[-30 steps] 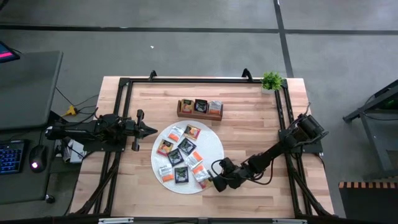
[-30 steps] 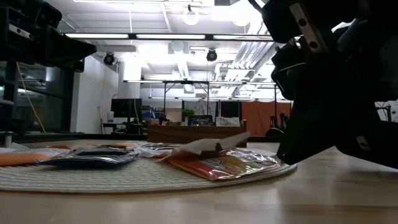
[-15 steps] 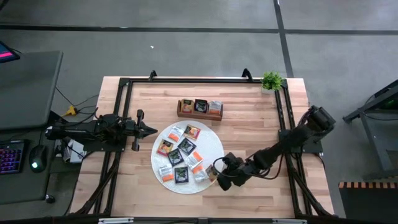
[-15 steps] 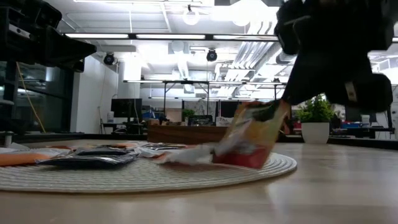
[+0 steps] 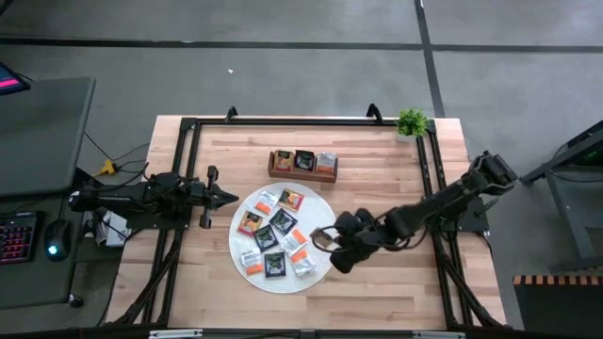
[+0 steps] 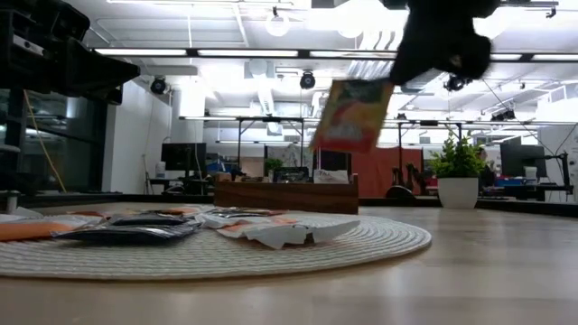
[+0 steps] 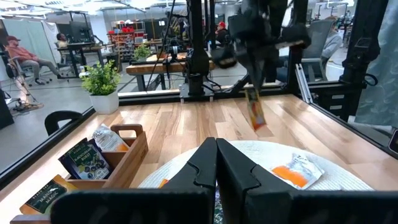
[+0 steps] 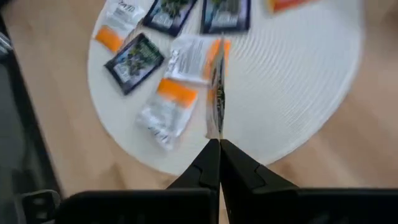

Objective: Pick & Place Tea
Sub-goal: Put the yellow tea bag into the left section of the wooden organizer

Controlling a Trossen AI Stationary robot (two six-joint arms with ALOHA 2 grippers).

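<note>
Small flat tea sachets, black, orange and white, lie spread on the round white mat (image 5: 325,215). My right gripper (image 5: 318,238) hangs above the mat's right side, shut on an orange sachet (image 6: 350,116) that is lifted clear; the left wrist view shows that sachet (image 7: 254,113) hanging in the air. My left gripper (image 5: 231,197) waits shut, level, just left of the mat; its fingers (image 7: 205,163) are closed together. The brown wooden tray (image 5: 302,175) beyond the mat holds three sachets. My right gripper (image 8: 219,144) pinches the orange sachet by its upper edge (image 8: 215,129) between the two fingers, coming from above and slanting down. The sachet shows edge-on in the right wrist view. It hangs below the fingers, slightly tilted, clear of the mat (image 6: 271,248).
A small potted plant (image 5: 411,122) stands at the table's far right corner. A black frame (image 5: 188,127) runs round the table's left, far and right sides. Bare wood lies right of the mat and between mat and near edge. A white-and-orange sachet (image 8: 166,107) lies under the gripper.
My right gripper, shut on the orange sachet, has risen from the mat's near-right rim and moved toward the far edge. The sachet first lay flat, then stood on its edge, and now hangs clear above the mat. The left arm has kept still.
</note>
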